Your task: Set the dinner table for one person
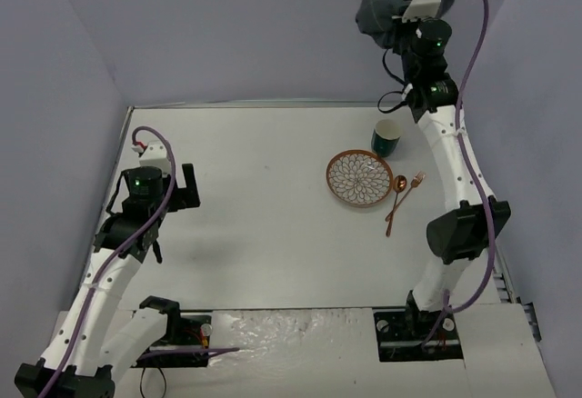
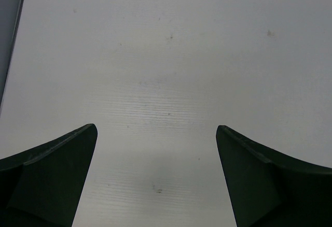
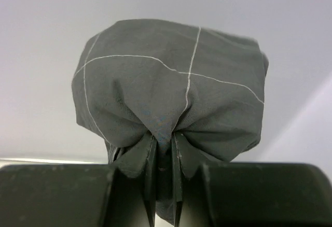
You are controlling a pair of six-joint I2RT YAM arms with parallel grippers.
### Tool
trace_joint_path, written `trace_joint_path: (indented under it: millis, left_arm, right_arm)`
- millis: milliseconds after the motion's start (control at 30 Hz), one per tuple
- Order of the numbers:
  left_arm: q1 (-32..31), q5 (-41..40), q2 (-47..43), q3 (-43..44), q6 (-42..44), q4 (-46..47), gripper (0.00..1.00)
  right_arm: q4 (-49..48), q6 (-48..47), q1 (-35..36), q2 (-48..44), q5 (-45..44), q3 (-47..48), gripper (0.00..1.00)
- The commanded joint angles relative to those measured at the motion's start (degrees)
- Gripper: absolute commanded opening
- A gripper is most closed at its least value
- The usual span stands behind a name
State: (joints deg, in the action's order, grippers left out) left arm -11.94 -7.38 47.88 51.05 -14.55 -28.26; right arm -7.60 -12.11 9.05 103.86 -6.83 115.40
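Observation:
The white dinner table (image 1: 264,207) fills the top view. On its right part lie a patterned plate (image 1: 360,178), a dark green cup (image 1: 386,137) behind it, and a copper spoon (image 1: 395,200) and fork (image 1: 411,185) to the plate's right. My right gripper (image 1: 389,18) is raised high above the table's far right and is shut on a bunched dark grey checked cloth (image 1: 376,7), which fills the right wrist view (image 3: 171,82). My left gripper (image 1: 189,185) is open and empty over the table's left side; its view shows bare tabletop (image 2: 171,82) between the fingers (image 2: 57,175).
Grey-lilac walls enclose the table at the back and both sides. The arm bases and their cables sit at the near edge.

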Motion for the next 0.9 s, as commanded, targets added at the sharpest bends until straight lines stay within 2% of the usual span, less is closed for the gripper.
trace_joint_path:
  millis: [0,100,233,400,500,533,600,633,767,867]
  left_arm:
    - [-0.1,0.2,-2.2,4.4,-3.2,-0.1,0.97]
    - [-0.1,0.5,-4.4,6.6,-3.9,-2.9,0.97]
    - [-0.2,-0.1,-7.9,8.7,-4.2,-6.9,0.97]
    - [-0.2,-0.8,-11.9,7.2,-5.7,-8.9,0.97]
    - [-0.2,-0.1,-13.2,5.0,-6.9,-9.0,0.97]
    - [-0.2,0.4,-13.3,4.2,-7.3,-9.2,0.97]
    - [-0.2,1.3,-13.4,2.9,-7.8,-9.5,0.97]
    - [-0.2,1.6,-13.3,2.3,-7.9,-9.5,0.97]
    - [-0.2,3.2,-11.9,0.2,-8.2,-9.5,0.97]
    - [-0.2,6.7,-9.7,-0.9,-9.6,-6.8,0.97]
  right_arm:
    - [-3.8,1.0,9.8,-5.7,4.0,-0.8,0.00]
    - [-4.0,2.7,15.6,-8.7,6.2,-4.8,0.00]
    - [-8.7,5.7,25.6,-14.0,10.6,-16.7,0.00]
    - [-19.3,12.1,38.4,-18.8,9.6,-44.0,0.00]
    - [-24.4,16.8,43.0,-18.6,8.7,-56.5,0.00]
    - [-24.4,18.5,44.6,-18.2,8.1,-60.1,0.13]
    - [-20.3,21.4,46.7,-17.6,7.2,-64.7,0.56]
    - [-17.9,22.7,47.2,-17.8,6.6,-66.8,0.71]
    - [-10.4,25.7,47.7,-24.2,5.3,-72.4,0.93]
    - [-3.6,23.1,47.3,-30.6,5.3,-70.8,0.99]
